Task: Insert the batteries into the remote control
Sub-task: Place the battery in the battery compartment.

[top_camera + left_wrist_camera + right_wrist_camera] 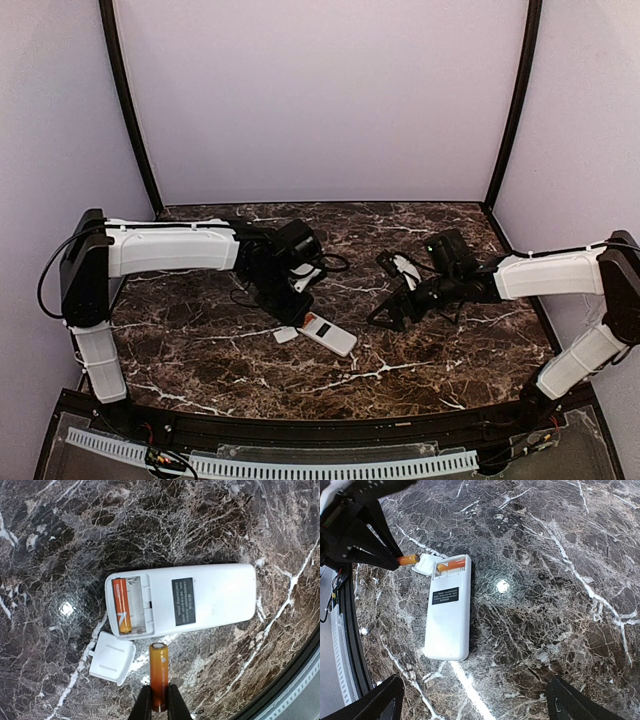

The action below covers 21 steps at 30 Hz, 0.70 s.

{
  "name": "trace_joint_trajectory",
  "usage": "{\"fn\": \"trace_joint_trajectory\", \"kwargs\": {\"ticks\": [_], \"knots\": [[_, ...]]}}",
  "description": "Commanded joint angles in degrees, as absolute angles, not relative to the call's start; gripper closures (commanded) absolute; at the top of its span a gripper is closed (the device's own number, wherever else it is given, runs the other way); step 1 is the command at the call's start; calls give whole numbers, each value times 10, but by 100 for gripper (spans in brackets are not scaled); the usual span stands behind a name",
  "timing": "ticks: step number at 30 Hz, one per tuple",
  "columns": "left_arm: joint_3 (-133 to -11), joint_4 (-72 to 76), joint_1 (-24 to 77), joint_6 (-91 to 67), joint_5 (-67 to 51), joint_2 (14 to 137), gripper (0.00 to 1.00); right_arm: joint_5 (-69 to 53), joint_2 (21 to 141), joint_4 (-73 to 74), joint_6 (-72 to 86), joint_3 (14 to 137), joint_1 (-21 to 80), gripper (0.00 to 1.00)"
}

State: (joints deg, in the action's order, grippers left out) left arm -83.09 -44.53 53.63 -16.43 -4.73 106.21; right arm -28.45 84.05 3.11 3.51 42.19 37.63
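Observation:
The white remote control point(200, 602) lies back up on the marble, its battery bay open at the left end. One orange battery point(121, 605) sits in the bay's left slot; the right slot is bare. My left gripper point(159, 706) is shut on the second orange battery point(159, 672), held just below the bay and pointing at it. In the right wrist view the remote point(447, 615) lies ahead with that held battery point(406, 559) at its far end. My right gripper point(472, 700) is open and empty, hovering to the right of the remote point(328, 334).
The loose white cover plate point(112, 657) lies beside the bay's corner, left of the held battery; it also shows in the top view point(286, 335). The table's front rail point(300, 680) runs close past the remote. Dark marble tabletop point(420, 350) all around.

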Motion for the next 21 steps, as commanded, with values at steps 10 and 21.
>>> {"fn": "trace_joint_trajectory", "kwargs": {"ticks": [10, 21], "knots": [[-879, -476, 523, -137, -56, 1130, 98, -286, 843, 16, 31, 414, 380, 2], [-905, -480, 516, -124, -52, 1164, 96, -288, 850, 13, 31, 415, 381, 1]]}}
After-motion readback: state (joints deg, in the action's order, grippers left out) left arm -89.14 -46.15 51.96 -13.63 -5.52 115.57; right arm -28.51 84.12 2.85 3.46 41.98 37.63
